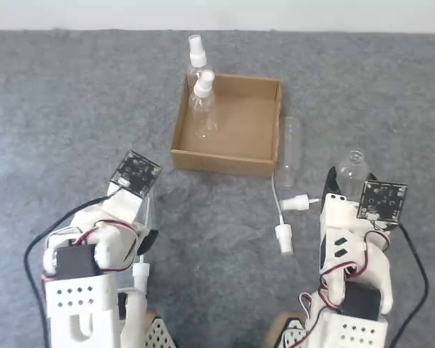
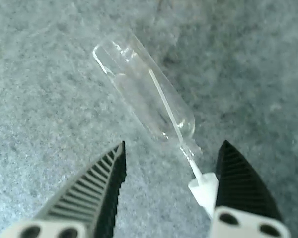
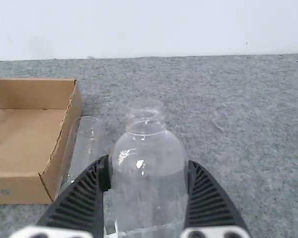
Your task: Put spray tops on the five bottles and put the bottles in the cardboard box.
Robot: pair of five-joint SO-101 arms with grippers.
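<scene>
**Left arm.** The left fingers (image 2: 107, 188) are spread wide and hold nothing. They are positioned over the lying bottle (image 2: 144, 96), a clear bottle on its side on the grey desk (image 1: 72, 109) at the near left. A fitted spray top (image 2: 203, 191) has its tube inside this bottle. Its white head sits just off the neck, beside one finger.

**Right arm.** The right fingers (image 3: 79, 203) are closed against both sides of the held bottle (image 3: 148, 173), which is upright and open-necked. It is at the near right, nearer than the right corner of the cardboard box (image 1: 228, 119).

**Cardboard box.** The box sits at the far centre of the desk.
- The boxed bottle (image 1: 204, 109), carrying a spray top, stands upright inside along the left wall.
- The corner bottle (image 1: 196, 58), also capped, stands at the far-left corner. It cannot be determined whether it is inside the box or just behind the wall.

**Loose parts.**
- The open bottle (image 1: 288, 148) lies on the desk just beside the box's right wall.
- The first loose spray top (image 1: 297, 203) and the second loose spray top (image 1: 283, 238) lie nearer than it, between the two arms.
</scene>
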